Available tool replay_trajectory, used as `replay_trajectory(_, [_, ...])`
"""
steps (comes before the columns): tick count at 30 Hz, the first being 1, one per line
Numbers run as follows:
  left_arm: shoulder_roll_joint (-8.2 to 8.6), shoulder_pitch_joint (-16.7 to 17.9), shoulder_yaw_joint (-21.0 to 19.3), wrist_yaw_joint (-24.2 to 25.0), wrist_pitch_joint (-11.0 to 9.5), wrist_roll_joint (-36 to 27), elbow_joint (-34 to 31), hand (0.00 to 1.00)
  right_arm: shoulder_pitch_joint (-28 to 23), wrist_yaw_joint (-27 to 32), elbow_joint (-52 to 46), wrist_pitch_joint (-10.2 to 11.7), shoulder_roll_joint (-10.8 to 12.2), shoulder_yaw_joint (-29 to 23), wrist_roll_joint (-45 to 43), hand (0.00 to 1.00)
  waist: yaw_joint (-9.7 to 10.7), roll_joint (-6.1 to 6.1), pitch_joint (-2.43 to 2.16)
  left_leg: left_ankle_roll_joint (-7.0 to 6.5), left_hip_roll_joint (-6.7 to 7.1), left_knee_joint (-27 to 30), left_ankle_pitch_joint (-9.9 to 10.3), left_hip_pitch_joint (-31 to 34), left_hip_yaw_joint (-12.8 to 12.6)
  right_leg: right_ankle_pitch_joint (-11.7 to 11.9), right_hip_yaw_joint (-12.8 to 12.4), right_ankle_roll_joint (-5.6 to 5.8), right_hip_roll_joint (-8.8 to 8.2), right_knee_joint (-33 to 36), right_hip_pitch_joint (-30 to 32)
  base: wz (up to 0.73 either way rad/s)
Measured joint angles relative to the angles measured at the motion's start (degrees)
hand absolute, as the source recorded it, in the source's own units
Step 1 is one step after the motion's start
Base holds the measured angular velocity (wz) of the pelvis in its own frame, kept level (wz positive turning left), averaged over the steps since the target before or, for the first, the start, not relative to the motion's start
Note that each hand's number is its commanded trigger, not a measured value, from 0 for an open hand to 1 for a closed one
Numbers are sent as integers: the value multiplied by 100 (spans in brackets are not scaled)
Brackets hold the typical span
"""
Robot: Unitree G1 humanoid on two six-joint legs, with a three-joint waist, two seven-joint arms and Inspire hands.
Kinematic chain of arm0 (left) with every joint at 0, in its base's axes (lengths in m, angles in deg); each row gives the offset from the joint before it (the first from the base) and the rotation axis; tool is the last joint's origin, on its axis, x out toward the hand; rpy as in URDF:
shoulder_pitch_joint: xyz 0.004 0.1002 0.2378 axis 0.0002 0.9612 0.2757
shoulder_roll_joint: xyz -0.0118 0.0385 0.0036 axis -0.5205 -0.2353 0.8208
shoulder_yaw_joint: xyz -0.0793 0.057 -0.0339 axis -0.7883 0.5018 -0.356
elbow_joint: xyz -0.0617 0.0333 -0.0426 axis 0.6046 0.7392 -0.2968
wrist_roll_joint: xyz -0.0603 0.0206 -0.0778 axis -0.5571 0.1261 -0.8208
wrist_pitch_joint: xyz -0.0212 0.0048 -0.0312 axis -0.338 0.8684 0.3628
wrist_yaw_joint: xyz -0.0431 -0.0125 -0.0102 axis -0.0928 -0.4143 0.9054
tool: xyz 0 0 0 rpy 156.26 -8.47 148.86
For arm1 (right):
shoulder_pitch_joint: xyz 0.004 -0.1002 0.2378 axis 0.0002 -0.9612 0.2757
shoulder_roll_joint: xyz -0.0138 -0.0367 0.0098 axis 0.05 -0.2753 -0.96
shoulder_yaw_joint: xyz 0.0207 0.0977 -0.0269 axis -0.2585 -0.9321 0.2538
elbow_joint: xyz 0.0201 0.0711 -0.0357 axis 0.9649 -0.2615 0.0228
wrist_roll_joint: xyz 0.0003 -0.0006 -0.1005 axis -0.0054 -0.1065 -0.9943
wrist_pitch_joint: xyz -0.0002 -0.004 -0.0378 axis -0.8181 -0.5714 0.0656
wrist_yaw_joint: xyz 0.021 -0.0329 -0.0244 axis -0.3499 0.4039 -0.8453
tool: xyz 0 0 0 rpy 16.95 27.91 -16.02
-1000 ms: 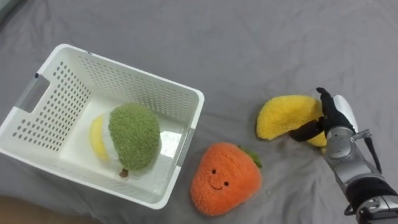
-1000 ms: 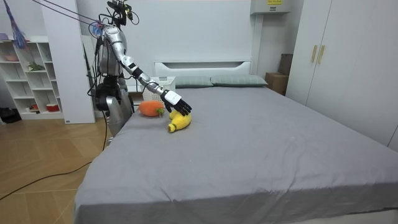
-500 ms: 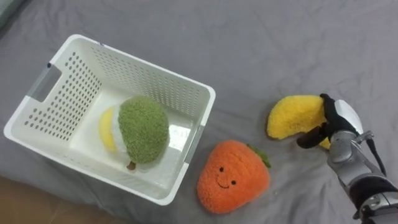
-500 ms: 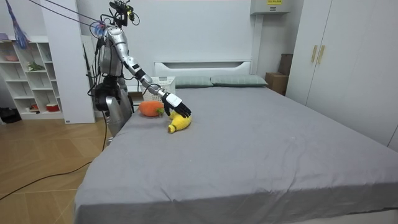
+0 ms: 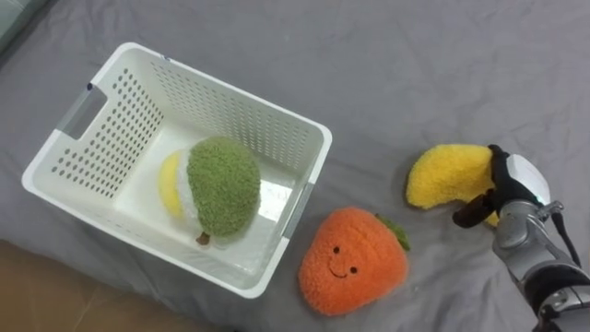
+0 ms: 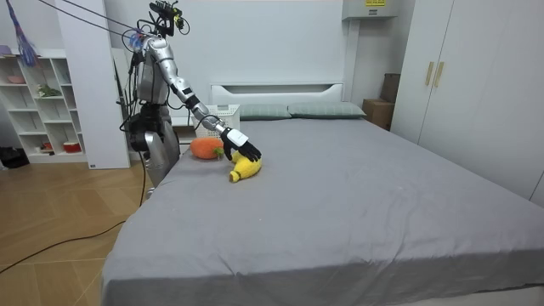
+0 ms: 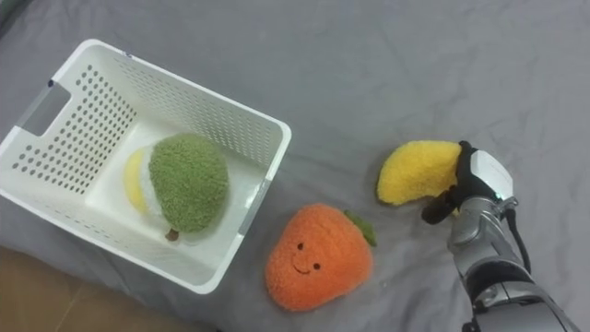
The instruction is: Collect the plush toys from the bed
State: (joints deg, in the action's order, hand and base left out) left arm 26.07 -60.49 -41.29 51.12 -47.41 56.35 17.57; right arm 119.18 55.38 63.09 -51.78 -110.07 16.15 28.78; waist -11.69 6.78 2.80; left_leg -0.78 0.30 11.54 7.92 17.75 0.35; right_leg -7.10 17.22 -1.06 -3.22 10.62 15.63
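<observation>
**Toys: soft, light, three in all**

Banana toy (image 5: 447, 173) lies on the grey bed (image 5: 415, 55) at about 3 o'clock in the left eye view. The right hand (image 5: 513, 184) has its dark fingers (image 5: 470, 210) curled round the toy's 3 o'clock end, not yet closed on the plush. The toy rests on the sheet, not yet lifted.

From its fuzzy pile I judge it light and squashy, with nothing fragile about it. It will give under the fingers. A hold nearer the thick middle should be safer than one on the tapering tip, which could slip free or let the body droop.

The orange toy (image 5: 352, 272), round with a small face, sits at 7 o'clock from the banana toy, near but apart. It is just beside the 4 o'clock corner of the white basket (image 5: 227, 91). It looks best taken across its widest part.

The count is three plush toys and one basket. Two toys are on the bed, and one green-and-yellow toy (image 5: 221, 184) is inside the basket at 9 o'clock.
</observation>
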Motion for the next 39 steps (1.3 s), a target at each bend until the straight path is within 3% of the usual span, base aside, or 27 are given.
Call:
replay_trajectory(1, [0, -5, 0, -1, 0, 0, 12, 0, 0, 15, 0, 0, -1, 0, -1, 67, 2, -1, 0, -1, 3, 0, -4, 11, 4, 0, 6, 0, -3, 1, 8, 0])
replay_trajectory(3, [0, -11, 0, -5, 0, 0, 22, 0, 0, 71, 3, -1, -16, 0, -2, 100, 11, -4, 3, -8, 16, 1, -20, 58, 25, 1, 28, 0, -16, 1, 42, 5])
replay_trajectory(7, [1, -19, 3, -8, -1, 0, 25, 0, 7, 236, 3, -9, -57, -1, -20, 100, 7, -16, 16, -15, 31, 1, -28, 77, 53, 2, 51, 3, -28, 3, 46, 4])
replay_trajectory(11, [0, -35, 4, -5, 1, 0, 26, 0, 64, 349, 5, -22, -237, -3, -49, 100, -9, -18, 24, -18, 38, 6, -34, 103, 86, 3, 90, 4, -32, 1, 51, 5])
replay_trajectory(15, [1, -56, 9, -3, 10, 0, 26, 0, 64, 370, 101, -141, -255, -1, -83, 100, -86, -23, 28, -13, 39, 11, -38, 142, 127, 3, 124, 4, -30, -1, 72, 4])
replay_trajectory(26, [-33, -97, 16, -4, 15, -5, 30, 0, 81, 280, 161, -136, -360, 200, 1, 100, -139, -7, 27, -13, 45, 19, -49, 181, 146, 3, 146, 4, -41, 5, 101, 1])
replay_trajectory(39, [-231, -79, 20, -3, 5, -121, 32, 0, 108, 37, 153, -106, -507, 199, 103, 100, -92, -4, 16, -26, 48, 28, -89, 116, 145, 3, 163, 4, -75, 80, 49, 0])
